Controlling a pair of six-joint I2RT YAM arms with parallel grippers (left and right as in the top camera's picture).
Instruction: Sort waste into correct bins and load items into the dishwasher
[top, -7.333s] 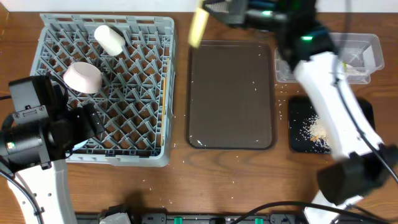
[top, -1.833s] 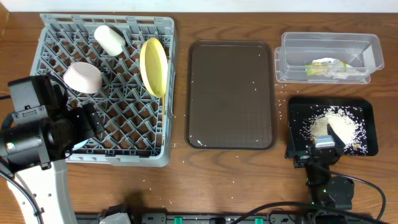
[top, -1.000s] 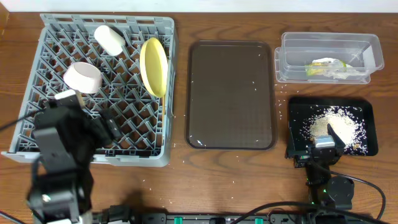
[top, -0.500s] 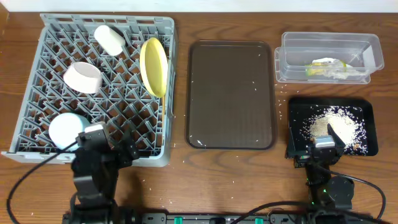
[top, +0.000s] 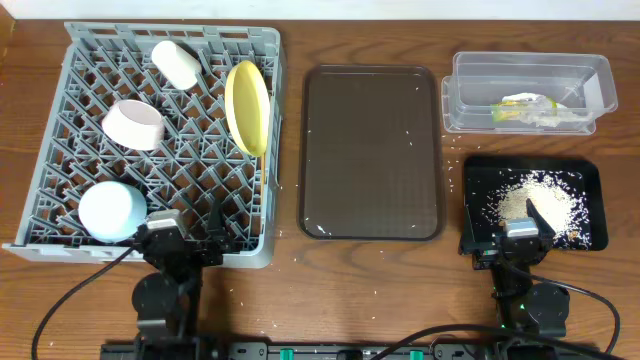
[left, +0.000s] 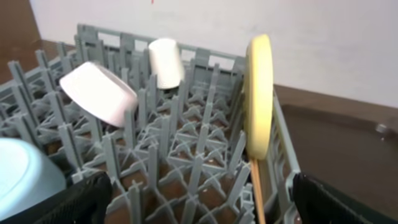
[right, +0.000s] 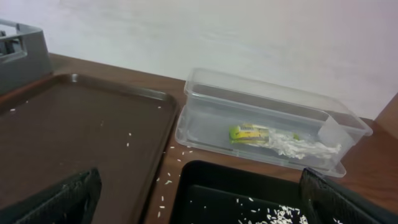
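Observation:
The grey dishwasher rack (top: 170, 32) holds a white cup (top: 178, 63), a white bowl (top: 133, 124), a pale yellow plate (top: 248, 107) on edge and a light blue bowl (top: 112, 211) at its front left. In the clear tub bin (top: 470, 75) lie the yellow-green wrapper (top: 520, 105) and the white paper wad (right: 298, 146). Rice crumbs (top: 540, 203) cover the black tray bin (top: 590, 175). My left gripper (top: 185, 240) stands open and empty at the rack's front edge. Open and empty too, my right gripper (top: 506, 240) hovers at the black tray's front left corner.
A large dark brown serving tray (top: 372, 150) lies between the rack and the bins. Loose rice grains (top: 455, 165) dot the table near the tray. A wooden chopstick (left: 257, 186) leans in the rack below the plate (left: 260, 93).
My left arm has moved right and down at the rack's front edge, uncovering the light blue bowl in the rack. The right arm has moved across and down to the black tray's front.

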